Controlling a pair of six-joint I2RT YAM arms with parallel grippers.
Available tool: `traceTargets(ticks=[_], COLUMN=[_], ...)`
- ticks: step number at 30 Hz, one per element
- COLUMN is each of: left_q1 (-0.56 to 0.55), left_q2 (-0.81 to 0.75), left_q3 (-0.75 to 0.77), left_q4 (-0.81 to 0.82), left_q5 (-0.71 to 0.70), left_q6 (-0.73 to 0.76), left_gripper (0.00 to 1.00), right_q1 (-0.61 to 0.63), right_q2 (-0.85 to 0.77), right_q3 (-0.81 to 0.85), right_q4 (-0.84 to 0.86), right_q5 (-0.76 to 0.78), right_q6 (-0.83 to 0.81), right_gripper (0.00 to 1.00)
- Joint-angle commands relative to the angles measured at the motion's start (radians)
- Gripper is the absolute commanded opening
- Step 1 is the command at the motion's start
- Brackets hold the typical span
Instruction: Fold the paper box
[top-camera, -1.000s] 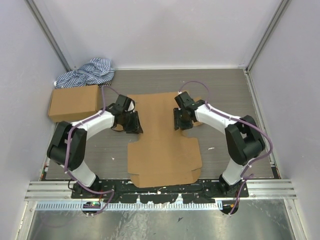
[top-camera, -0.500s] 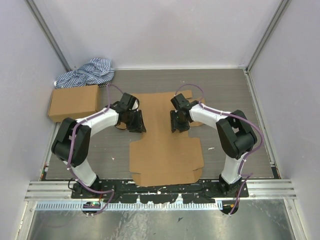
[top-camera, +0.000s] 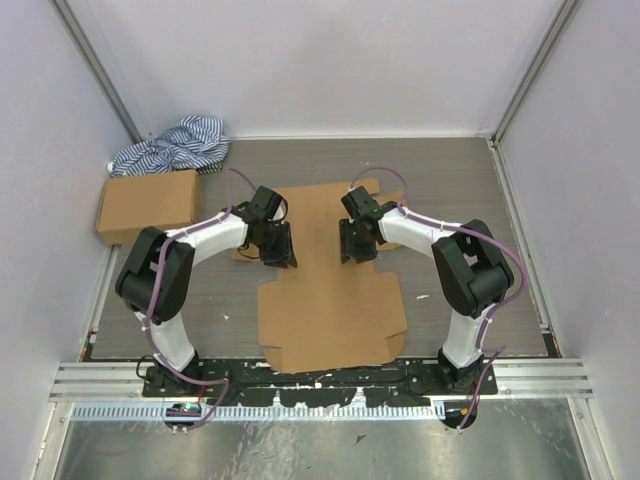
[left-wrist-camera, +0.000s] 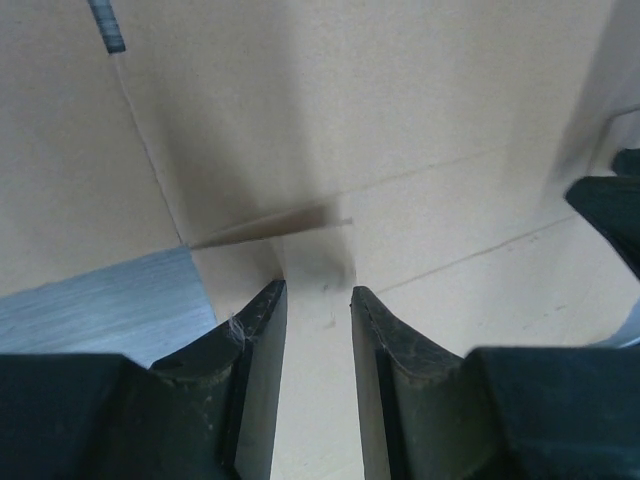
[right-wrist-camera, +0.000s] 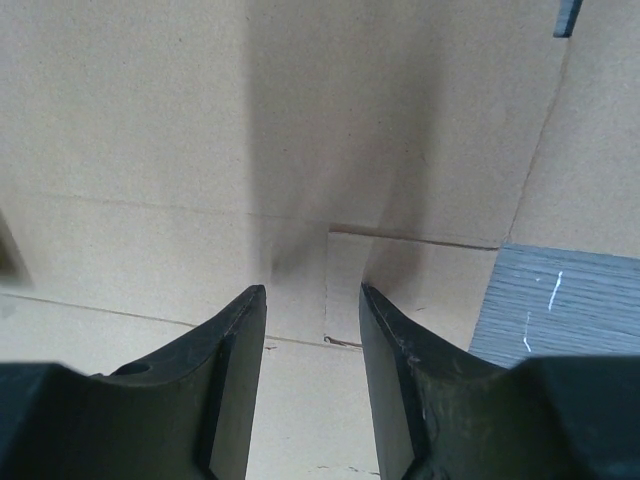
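Observation:
The paper box (top-camera: 330, 300) is a flat brown die-cut cardboard sheet lying unfolded in the middle of the table. My left gripper (top-camera: 278, 246) points down over the sheet's left side, at the notch between the upper and lower panels. In the left wrist view (left-wrist-camera: 310, 292) it is open a narrow gap over the cardboard (left-wrist-camera: 400, 120), beside a slit and creases. My right gripper (top-camera: 355, 243) points down over the sheet's right side. In the right wrist view (right-wrist-camera: 312, 290) it is open over a crease and slit in the cardboard (right-wrist-camera: 200, 130). Neither gripper holds anything.
A smaller ready-made cardboard box (top-camera: 148, 203) stands at the left wall, with a striped blue-and-white cloth (top-camera: 172, 146) behind it. Grey table (top-camera: 450, 190) shows round the sheet and in both wrist views (left-wrist-camera: 100, 300) (right-wrist-camera: 560, 300). Walls close in on three sides.
My left gripper has moved a little right, still over the sheet's left edge. My right gripper shifted a little left, then held still. The sheet stays flat.

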Motion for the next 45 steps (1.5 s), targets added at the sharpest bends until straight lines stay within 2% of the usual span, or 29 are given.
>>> traceTargets(ticks=[1, 7, 16, 23, 28, 34, 38, 45], left_q1=[-0.007, -0.013, -0.017, -0.018, -0.017, -0.015, 0.006, 0.158], left_q2=[0.084, 0.113, -0.04, 0.102, 0.049, -0.076, -0.116, -0.021], left_q3=[0.009, -0.001, 0.004, 0.003, 0.032, 0.196, 0.281, 0.422], left_q4=[0.008, 0.011, -0.033, -0.021, -0.072, -0.246, -0.251, -0.209], left_q5=[-0.026, -0.037, -0.098, -0.069, -0.119, -0.276, -0.358, -0.3], left_q6=[-0.02, -0.02, -0.017, -0.014, 0.005, 0.076, 0.12, 0.131], left_gripper=[0.39, 0.45, 0.45, 0.43, 0.45, 0.55, 0.65, 0.68], right_q1=[0.008, 0.008, 0.009, 0.008, 0.007, 0.003, -0.034, -0.202], right_q2=[0.027, 0.021, -0.002, 0.024, -0.006, -0.082, -0.094, 0.036], right_q3=[-0.011, -0.009, -0.006, -0.002, 0.032, 0.198, 0.331, 0.583], right_q4=[0.044, 0.043, 0.036, 0.029, -0.016, -0.139, -0.18, -0.164], right_q5=[-0.022, -0.025, -0.017, -0.014, 0.019, 0.11, 0.144, 0.052], right_q6=[0.014, 0.014, 0.027, 0.027, 0.012, -0.023, -0.048, -0.118], right_gripper=[0.48, 0.48, 0.48, 0.48, 0.48, 0.49, 0.54, 0.6])
